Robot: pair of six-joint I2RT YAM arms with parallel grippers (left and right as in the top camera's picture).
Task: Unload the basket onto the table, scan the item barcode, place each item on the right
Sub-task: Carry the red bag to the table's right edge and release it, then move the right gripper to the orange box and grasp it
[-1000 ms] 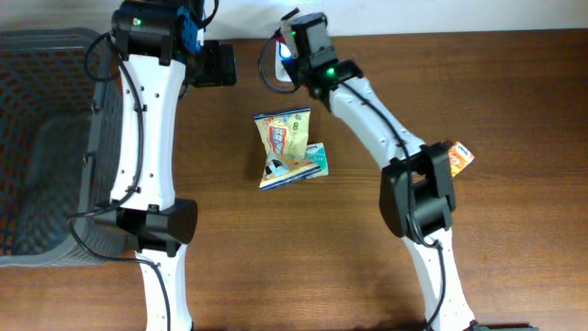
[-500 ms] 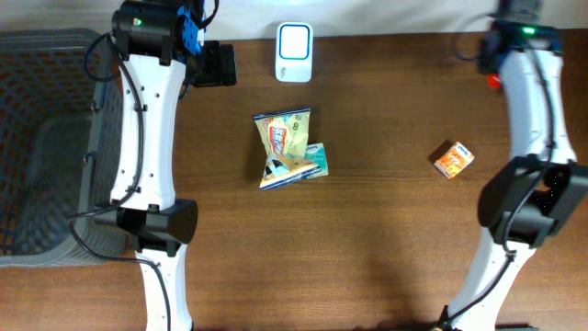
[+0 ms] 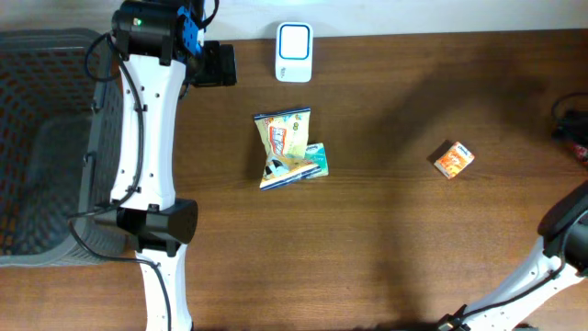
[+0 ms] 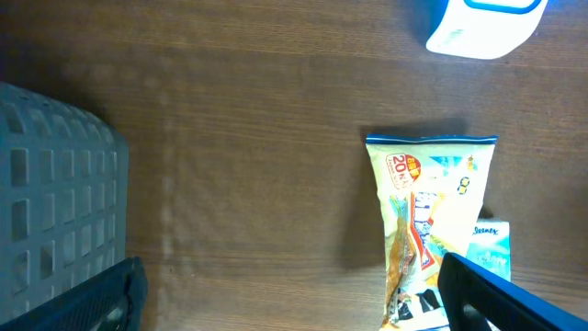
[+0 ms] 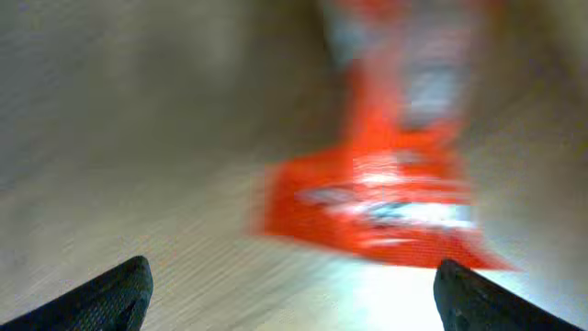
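A white barcode scanner stands at the table's back edge; its corner also shows in the left wrist view as the scanner. Mid-table lie a yellow snack bag and a teal packet. A small orange box sits further right. My left gripper hovers open left of the scanner, nothing between its fingers. My right gripper is open above a blurred red packet. In the overhead view that packet is a red sliver at the right edge.
A grey mesh basket fills the left side, and its corner is in the left wrist view. My right arm runs off the right edge of the table. Bare wood lies between the snack bag and the orange box.
My right arm swung from the scanner across to the far right edge, and its jaws went from shut to open over the red packet. The left arm stayed still.
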